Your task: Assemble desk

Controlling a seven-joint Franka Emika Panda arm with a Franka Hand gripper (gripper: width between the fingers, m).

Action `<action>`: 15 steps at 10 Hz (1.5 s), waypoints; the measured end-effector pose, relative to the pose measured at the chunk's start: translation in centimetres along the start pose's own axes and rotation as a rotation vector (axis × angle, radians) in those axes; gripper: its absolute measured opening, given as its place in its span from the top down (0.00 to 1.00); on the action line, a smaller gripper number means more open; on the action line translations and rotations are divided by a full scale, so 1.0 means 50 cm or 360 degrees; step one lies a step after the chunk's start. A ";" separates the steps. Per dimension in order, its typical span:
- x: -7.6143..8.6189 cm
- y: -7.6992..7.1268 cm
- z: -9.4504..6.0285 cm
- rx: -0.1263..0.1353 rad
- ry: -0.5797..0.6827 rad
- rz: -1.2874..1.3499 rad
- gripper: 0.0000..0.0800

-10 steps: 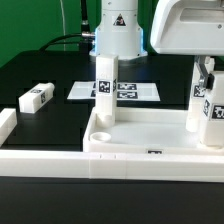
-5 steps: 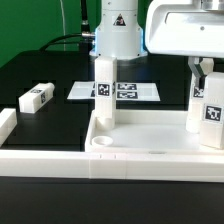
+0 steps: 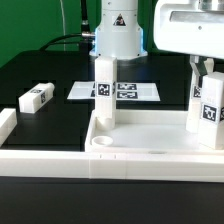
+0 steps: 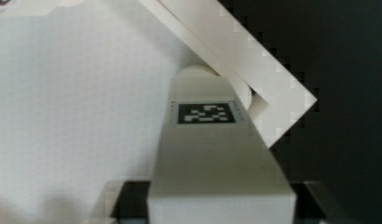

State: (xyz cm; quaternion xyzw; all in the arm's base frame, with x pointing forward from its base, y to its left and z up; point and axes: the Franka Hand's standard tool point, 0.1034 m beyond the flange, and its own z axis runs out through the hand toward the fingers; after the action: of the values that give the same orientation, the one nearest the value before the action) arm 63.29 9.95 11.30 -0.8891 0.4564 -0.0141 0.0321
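The white desk top (image 3: 150,135) lies tray-side up at the exterior view's lower right. One leg (image 3: 105,92) stands upright in its far-left corner. At the right edge, my gripper (image 3: 208,82) is shut on a tag-marked leg (image 3: 211,115), holding it roughly upright over the tray's right side. Another leg (image 3: 194,100) stands right behind it. In the wrist view, the held leg (image 4: 209,150) fills the space between my dark fingers (image 4: 131,202), above the desk top's rim (image 4: 232,55). Where the leg's lower end sits is hidden.
A loose leg (image 3: 35,97) lies on the black table at the exterior view's left. The marker board (image 3: 135,92) lies behind the tray. White border rails (image 3: 40,160) run along the front left. The near-left socket (image 3: 103,143) stands bare.
My gripper, with the leg in it, turned about its upright axis. The desk top slid slightly toward the front rail.
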 end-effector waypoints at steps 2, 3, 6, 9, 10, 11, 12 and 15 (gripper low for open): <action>0.006 0.001 0.000 0.0042 -0.0025 0.0327 0.64; 0.005 0.001 0.001 0.0042 -0.0028 0.0449 0.64; 0.008 0.002 0.001 0.0047 -0.0046 0.0812 0.64; 0.007 0.002 0.002 0.0045 -0.0046 0.0830 0.51; 0.005 0.003 0.003 0.0033 -0.0051 0.0797 0.34; 0.003 0.005 0.002 0.0016 -0.0062 0.0728 0.24; 0.002 0.004 0.001 0.0006 -0.0055 0.0556 0.24; 0.002 0.004 0.001 0.0011 -0.0051 0.0234 0.19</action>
State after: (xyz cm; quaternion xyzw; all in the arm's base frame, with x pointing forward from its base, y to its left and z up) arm 63.18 9.74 11.24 -0.8532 0.5199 0.0008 0.0434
